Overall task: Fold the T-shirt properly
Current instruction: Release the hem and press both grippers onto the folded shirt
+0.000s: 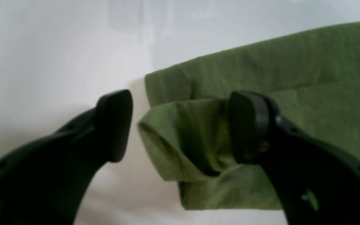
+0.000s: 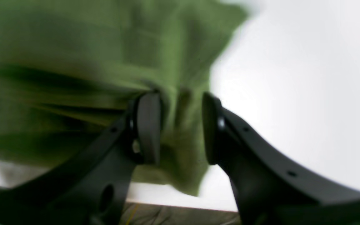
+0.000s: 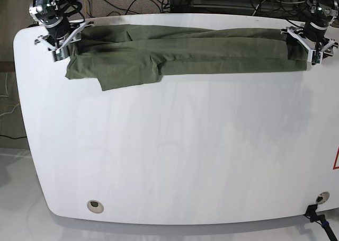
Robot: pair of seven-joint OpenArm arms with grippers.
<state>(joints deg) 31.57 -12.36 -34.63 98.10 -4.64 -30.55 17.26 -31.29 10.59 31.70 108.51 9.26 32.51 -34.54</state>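
Both grippers [image 1: 180, 125] [image 2: 180, 128] gape, released — only base view shows T-shirt [image 3: 212, 53] outstretched.

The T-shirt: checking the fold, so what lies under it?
Around the T-shirt only the white table shows. It lies in overlapping layers, the lower ones mostly covered; anything beneath the cloth is hidden.

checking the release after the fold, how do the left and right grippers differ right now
The left gripper has its fingers spread wide, one over bare table and one over the T-shirt's folded corner. The right gripper has a narrower gap, with cloth bunched between its fingers. The left wrist view is sharp, while the right wrist view is blurred. Both sit at the far ends of the long folded shirt, and neither clamps it.
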